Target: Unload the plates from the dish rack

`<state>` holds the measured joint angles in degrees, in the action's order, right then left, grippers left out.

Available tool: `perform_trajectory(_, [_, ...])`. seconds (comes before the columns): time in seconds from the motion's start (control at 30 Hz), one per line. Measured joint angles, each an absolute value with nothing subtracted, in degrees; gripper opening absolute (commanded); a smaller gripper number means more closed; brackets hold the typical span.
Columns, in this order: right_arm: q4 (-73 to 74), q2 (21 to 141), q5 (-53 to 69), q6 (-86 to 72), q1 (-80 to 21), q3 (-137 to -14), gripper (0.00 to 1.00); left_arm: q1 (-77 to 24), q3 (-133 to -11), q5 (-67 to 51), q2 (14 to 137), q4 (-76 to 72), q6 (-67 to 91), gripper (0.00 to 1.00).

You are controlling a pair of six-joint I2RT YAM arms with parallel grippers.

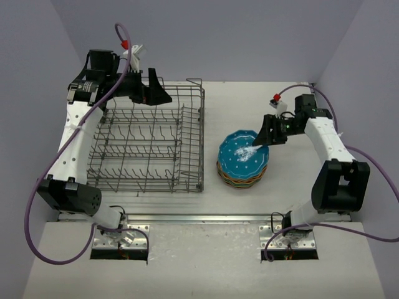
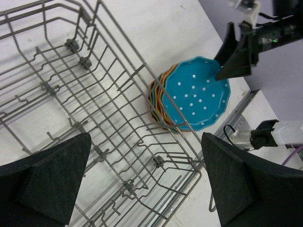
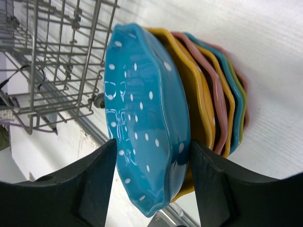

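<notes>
We see the left arm [image 1: 68,149], left of the dish rack [image 1: 202,143], and the right arm [image 1: 327,140], right of it: white shells, black joints, purple cables [image 1: 28,218].

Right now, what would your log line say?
dish rack: empty | plates: stacked beside rack, blue plate on top | right claw: astride blue plate's rim | left claw: open above rack
</notes>
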<state>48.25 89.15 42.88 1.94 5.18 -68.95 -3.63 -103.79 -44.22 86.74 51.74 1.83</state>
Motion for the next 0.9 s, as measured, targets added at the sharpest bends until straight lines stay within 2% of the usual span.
perform_trajectory(0.1, [49.89,88.06,40.80,1.97,5.10,-73.39,0.80,-0.92,-101.49,-41.86,86.12,51.78,1.85,1.00])
perform_trajectory(0.17, [50.06,86.26,39.45,1.98,5.10,-76.66,0.99,1.51,-99.62,-39.35,85.67,51.47,1.86,1.00])
perform_trajectory(0.3, [49.31,80.24,35.73,2.04,5.10,-81.29,0.99,5.55,-94.59,-31.74,83.99,50.49,1.56,1.00])
perform_trajectory(0.4, [46.30,73.92,32.75,1.78,5.10,-80.27,0.99,6.51,-88.37,-26.18,80.33,46.51,-0.43,1.00])
perform_trajectory(0.67, [36.33,58.58,23.51,-0.37,5.04,-63.03,0.99,6.35,-72.83,-14.42,63.44,37.68,-6.89,1.00])
perform_trajectory(0.9, [32.23,55.84,19.21,-1.98,5.04,-53.69,0.99,6.35,-62.16,-7.59,60.29,32.45,-10.20,1.00])
